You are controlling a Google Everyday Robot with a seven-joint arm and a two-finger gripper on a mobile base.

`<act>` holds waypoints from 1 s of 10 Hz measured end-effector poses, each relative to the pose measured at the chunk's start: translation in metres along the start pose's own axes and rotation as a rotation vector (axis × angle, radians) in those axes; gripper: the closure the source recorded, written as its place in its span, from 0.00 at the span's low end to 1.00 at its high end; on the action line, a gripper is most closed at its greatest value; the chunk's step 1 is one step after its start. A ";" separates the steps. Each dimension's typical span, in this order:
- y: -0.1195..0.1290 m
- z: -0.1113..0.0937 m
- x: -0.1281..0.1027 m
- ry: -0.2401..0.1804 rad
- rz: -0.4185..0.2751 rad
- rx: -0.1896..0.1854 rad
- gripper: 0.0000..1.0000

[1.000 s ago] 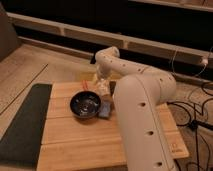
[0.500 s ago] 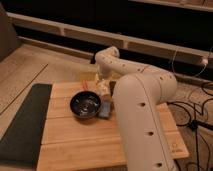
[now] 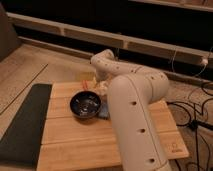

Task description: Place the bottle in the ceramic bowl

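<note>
Where the robot's wrist dips toward the desk (image 3: 75,145), the bottle (image 3: 104,90) appears as a small cream-white shape just beyond the far right rim of the ceramic bowl (image 3: 85,105), outside it. The gripper (image 3: 101,84) is right at the bottle, mostly hidden behind the wrist, but it is part open and not clasping the bottle; it is unclear whether the bottle rests on the wood. The bowl is round, shallow and glossy dark, with light glints inside, and it holds nothing. A flat blue item (image 3: 103,114) lies against the bowl's right side, next to the arm. The desk is pale slatted wood, with a dark mat (image 3: 25,125) along its left edge. The thick white arm (image 3: 137,115) rises from the near right, bends and reaches left over the desk. Black cables (image 3: 195,107) trail over the floor at the right.
</note>
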 end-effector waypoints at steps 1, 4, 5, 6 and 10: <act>0.001 0.006 0.000 0.018 -0.012 0.011 0.35; 0.004 0.019 -0.005 0.042 -0.065 0.028 0.60; 0.008 0.022 -0.005 0.047 -0.075 0.022 0.70; 0.008 0.025 -0.005 0.049 -0.080 0.021 0.81; -0.019 -0.008 -0.032 -0.039 -0.025 0.067 1.00</act>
